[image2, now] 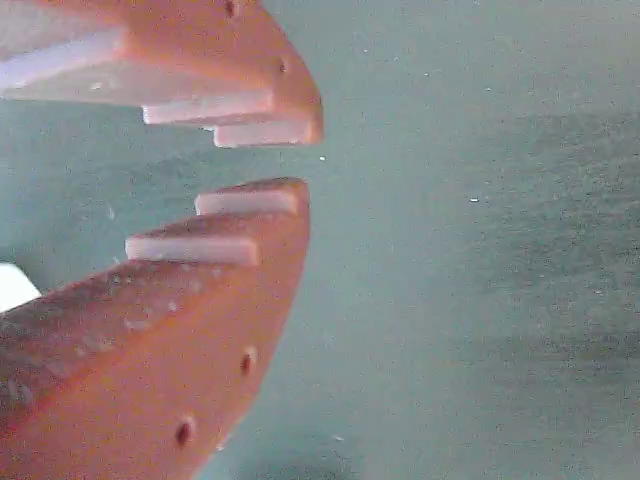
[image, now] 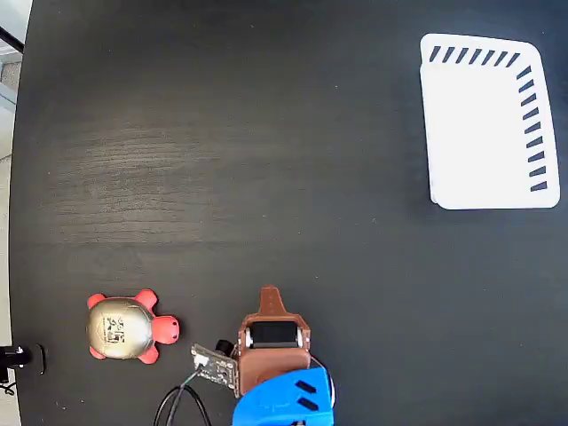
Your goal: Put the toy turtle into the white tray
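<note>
text: none legible | toy turtle [image: 124, 328] shell: small dark mark, too small to read

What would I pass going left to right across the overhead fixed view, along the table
Toy turtle near the lower left edge → gripper at the bottom centre, empty, fingers a little apart in the wrist view → white tray at the upper right, with nothing in it.
</note>
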